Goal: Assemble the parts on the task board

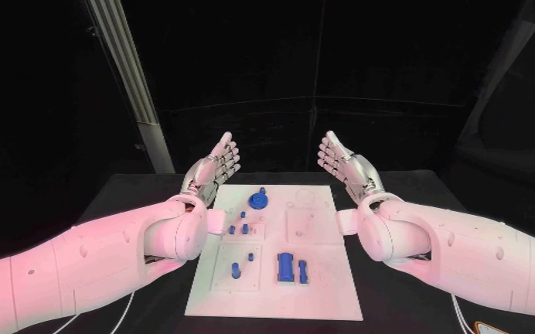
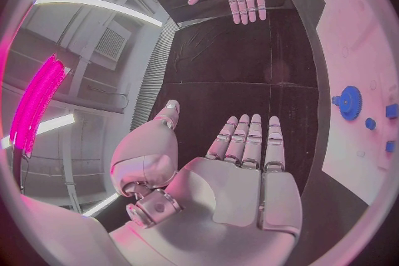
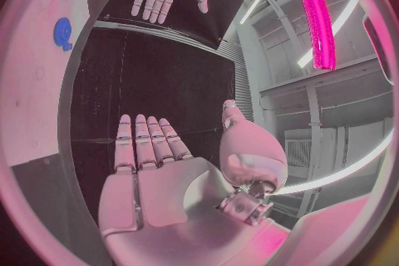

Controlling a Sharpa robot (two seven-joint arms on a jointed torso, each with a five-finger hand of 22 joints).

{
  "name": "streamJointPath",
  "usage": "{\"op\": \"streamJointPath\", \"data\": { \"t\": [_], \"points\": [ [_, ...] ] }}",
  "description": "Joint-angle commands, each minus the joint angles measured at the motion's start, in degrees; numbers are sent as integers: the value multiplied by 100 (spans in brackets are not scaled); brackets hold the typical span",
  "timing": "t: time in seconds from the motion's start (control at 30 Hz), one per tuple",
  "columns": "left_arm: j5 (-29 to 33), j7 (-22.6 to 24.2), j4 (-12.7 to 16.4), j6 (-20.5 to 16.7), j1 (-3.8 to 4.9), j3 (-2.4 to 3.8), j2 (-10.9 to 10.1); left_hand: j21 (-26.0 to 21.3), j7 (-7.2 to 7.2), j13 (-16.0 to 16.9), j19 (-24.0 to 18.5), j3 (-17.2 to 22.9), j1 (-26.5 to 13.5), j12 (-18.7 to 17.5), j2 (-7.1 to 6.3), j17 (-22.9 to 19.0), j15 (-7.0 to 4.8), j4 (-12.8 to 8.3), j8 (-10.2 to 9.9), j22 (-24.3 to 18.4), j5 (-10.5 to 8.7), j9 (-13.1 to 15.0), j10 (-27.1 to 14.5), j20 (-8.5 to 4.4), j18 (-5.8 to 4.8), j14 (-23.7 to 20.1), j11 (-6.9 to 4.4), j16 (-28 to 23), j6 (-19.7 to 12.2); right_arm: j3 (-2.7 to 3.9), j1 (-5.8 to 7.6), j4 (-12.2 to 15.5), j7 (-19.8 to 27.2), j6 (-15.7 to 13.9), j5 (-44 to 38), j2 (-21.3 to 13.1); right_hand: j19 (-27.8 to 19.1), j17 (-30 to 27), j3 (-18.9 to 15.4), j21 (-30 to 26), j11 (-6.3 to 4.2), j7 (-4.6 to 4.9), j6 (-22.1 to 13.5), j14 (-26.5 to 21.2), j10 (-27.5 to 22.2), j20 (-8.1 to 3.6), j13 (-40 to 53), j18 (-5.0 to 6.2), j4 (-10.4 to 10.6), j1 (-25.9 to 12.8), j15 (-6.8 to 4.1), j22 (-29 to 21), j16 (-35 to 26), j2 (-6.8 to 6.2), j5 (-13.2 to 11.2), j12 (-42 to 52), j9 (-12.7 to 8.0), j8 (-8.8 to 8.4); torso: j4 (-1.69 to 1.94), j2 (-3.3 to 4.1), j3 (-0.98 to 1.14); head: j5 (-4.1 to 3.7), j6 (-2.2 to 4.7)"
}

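White task board (image 1: 323,287) lies lower centre of head view on black table (image 1: 134,187). Blue parts on it: two upright blocks (image 1: 285,266) nearest, lower centre; small pegs (image 1: 235,270) just left of them; more pegs (image 1: 237,227) mid-board; gear (image 1: 260,199) at far end. Left hand (image 1: 214,167) left of board's far end, raised, fingers straight and apart, holding nothing. Right hand (image 1: 347,164) opposite, right of far end, likewise spread, holding nothing. Palms face each other.

The board (image 1: 323,287) is lying mid-table between the left hand (image 1: 214,165) and right hand (image 1: 348,167), with the parts (image 1: 292,267) sitting on it.
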Motion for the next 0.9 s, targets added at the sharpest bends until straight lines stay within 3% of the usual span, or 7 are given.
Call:
{"op": "streamJointPath", "data": {
  "t": [0.03, 0.13, 0.17, 0.2, 0.9],
  "points": [
    [-326, 200, 194, -1041, -60, 65, -44, -26, -80, -12, -543, -220, -860, -42, 16, -23, -39, 9, -45, -232, -64, -15, -686, -465, -415, -648, -78, -215, -633, 2, 1, 117, 201, -647, 516, -31, -714, -11, 27, -114, -66, -190, -612, -759, -712, -204, -11, -329, 9, -909, -13, -23, -27, -5, -55, -43, -19, -44, 3, 0, 2, -1, -1],
    [-361, 213, 293, -1202, -102, 104, -69, -26, -80, -12, -668, -268, -1074, -42, 16, -23, -39, 9, -45, -289, -64, -15, -858, -465, -415, -807, -78, -215, -792, 2, 1, 121, 202, -651, 519, -32, -883, -11, 27, -114, -66, -190, -758, -940, -881, -204, -11, -329, 9, -1126, -13, -23, -27, -5, -55, -43, -19, -44, 3, 0, 2, -1, -1],
    [-368, 215, 312, -1233, -110, 112, -73, -26, -80, -12, -719, -688, -1141, -42, 16, -23, -39, 9, -45, -303, -64, -15, -911, -465, -415, -858, -78, -215, -839, 2, 1, 121, 202, -651, 519, -32, -945, -11, 27, -114, -66, -190, -809, -1004, -943, -204, -11, -329, 9, -1205, -13, -23, -27, -5, -55, -43, -19, -44, 3, 0, 2, -1, -1],
    [-372, 217, 324, -1252, -115, 116, -76, -26, -80, -12, -758, -688, -1202, -42, 16, -23, -39, 9, -45, -719, -64, -15, -957, -465, -415, -906, -78, -215, -888, 2, 1, 121, 202, -651, 519, -32, -999, -11, 27, -114, -66, -190, -852, -1059, -993, -204, -11, -329, 9, -1268, -13, -23, -27, -5, -55, -43, -19, -44, 3, 0, 2, -1, -1],
    [-374, 218, 329, -1260, -117, 118, -77, -26, -80, -12, -1286, -688, -2061, -42, 16, -23, -39, 9, -45, -719, -64, -15, -1632, -465, -415, -1544, -78, -215, -1508, 2, 1, 121, 202, -651, 519, -32, -1699, -11, 27, -114, -66, -190, -1455, -1815, -1687, -204, -11, -329, 9, -2171, -13, -23, -27, -5, -55, -43, -19, -44, 3, 0, 2, -1, -1]
  ]
}}
